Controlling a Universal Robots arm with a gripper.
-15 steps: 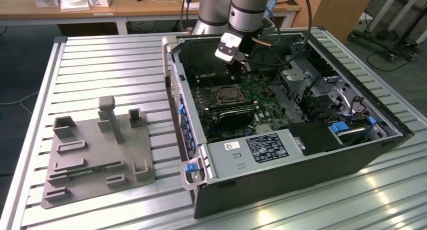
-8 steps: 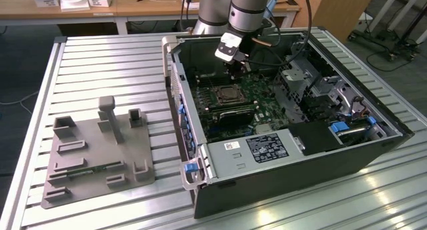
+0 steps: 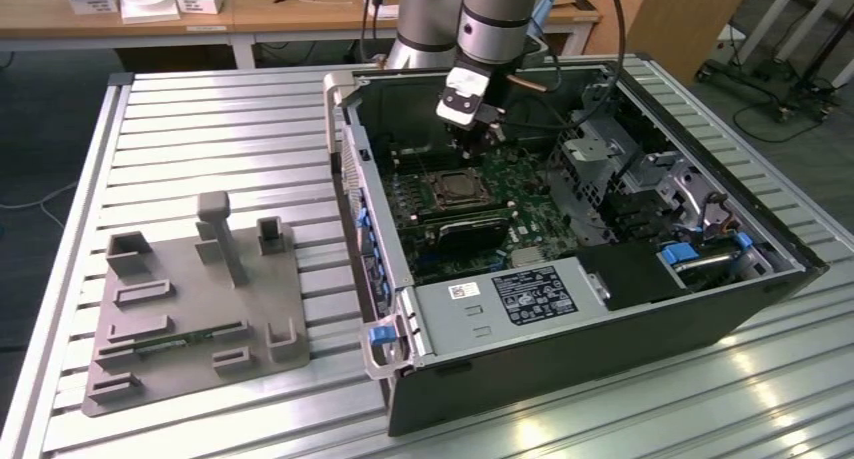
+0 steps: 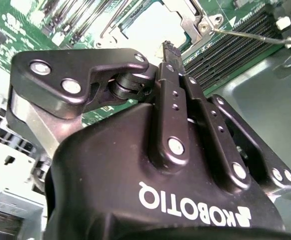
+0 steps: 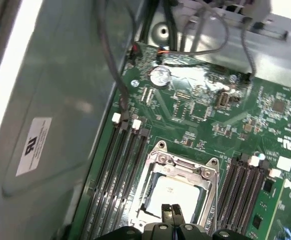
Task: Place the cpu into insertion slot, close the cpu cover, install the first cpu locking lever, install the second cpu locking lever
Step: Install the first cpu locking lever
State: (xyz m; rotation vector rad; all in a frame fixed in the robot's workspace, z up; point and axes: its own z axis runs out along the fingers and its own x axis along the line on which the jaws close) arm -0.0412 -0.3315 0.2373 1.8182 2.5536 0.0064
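Observation:
The cpu (image 5: 173, 192) lies in the insertion slot (image 3: 461, 190) on the green board, its pale metal top showing. The silver cpu cover (image 5: 160, 159) lies flat around it, framing it in its window. My gripper (image 5: 172, 210) hovers just above the near edge of the cpu, fingers shut together with nothing between them. In the exterior view the gripper (image 3: 478, 137) hangs inside the open computer case, above and slightly behind the slot. In the second wrist view the shut fingertips (image 4: 168, 47) point at the cpu (image 4: 153, 22), and a thin metal locking lever (image 4: 250, 35) sticks out sideways over the memory slots.
Long black memory slots (image 5: 118, 170) flank the socket on both sides. Dark cables (image 5: 110, 50) hang along the case wall (image 5: 45, 125). A white-labelled silver-grey box (image 3: 534, 294) and a drive cage (image 3: 627, 169) crowd the case. A grey fixture plate (image 3: 187, 299) lies on the table at the exterior view's left.

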